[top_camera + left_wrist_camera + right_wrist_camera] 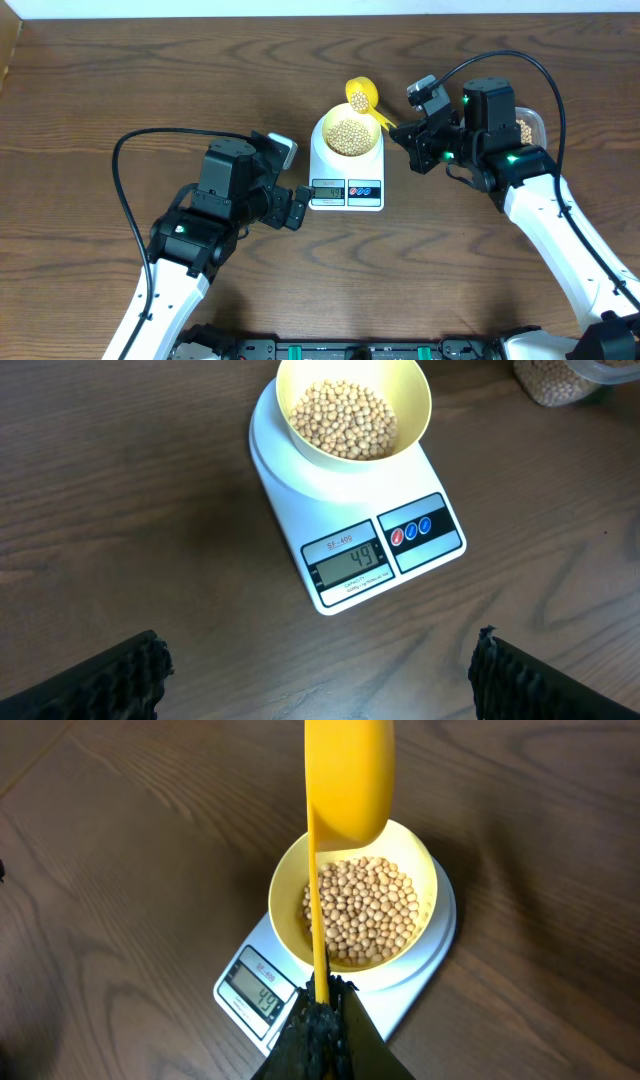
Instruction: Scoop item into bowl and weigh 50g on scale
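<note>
Jaws of the right gripper (pixel 320 1008) pinch tight on the thin handle of the yellow scoop (pixel 348 780), which points straight ahead over the far rim of the bowl (pixel 283 895) of beans (pixel 360 910) on the scale (pixel 432 935), while the left gripper (pixel 320 675) hangs wide open, holding nothing, just beside the scale.

Beans (pixel 342 418) in bowl (pixel 410 398) on scale (pixel 430 545)

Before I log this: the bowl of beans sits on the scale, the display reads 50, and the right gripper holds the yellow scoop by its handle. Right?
No: the display reads 49, not 50, as the left wrist view shows. The bowl of beans does sit on the scale, and the right gripper does hold the yellow scoop by its handle.
</note>
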